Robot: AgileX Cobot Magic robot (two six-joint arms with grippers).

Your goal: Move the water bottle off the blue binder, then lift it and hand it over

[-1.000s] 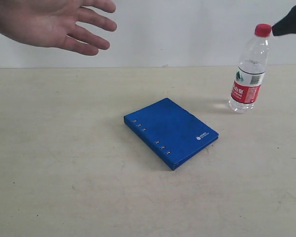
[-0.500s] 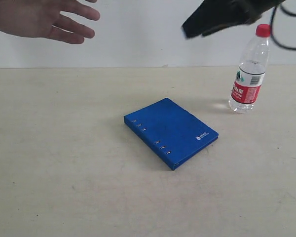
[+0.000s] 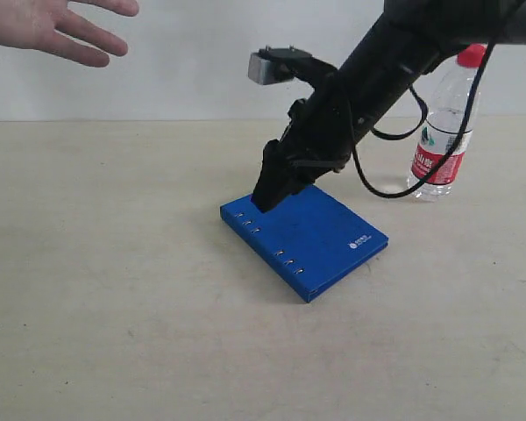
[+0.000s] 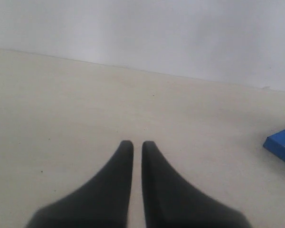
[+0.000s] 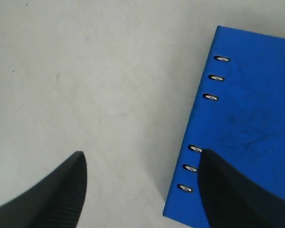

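Observation:
The water bottle (image 3: 430, 158) stands upright on the table at the right, off the blue binder (image 3: 324, 241), with the right arm's cable crossing in front of it. The binder lies flat mid-table. My right gripper (image 3: 267, 200) has reached across to the binder's far left corner. In the right wrist view this gripper (image 5: 141, 159) is open and empty, one finger over the binder's (image 5: 247, 109) slotted spine edge and the other over bare table. My left gripper (image 4: 137, 143) is shut on nothing above the table, with a binder corner (image 4: 282, 145) off to one side.
A person's open hand (image 3: 48, 26) hovers at the upper left in front of the white wall. The beige table (image 3: 114, 289) stretches around the binder. The right arm (image 3: 377, 70) slants down from the upper right, partly covering the bottle.
The right arm swung from beside the bottle's cap down and left to the binder's far corner. The person's hand drew back toward the upper left. Bottle and binder stayed put.

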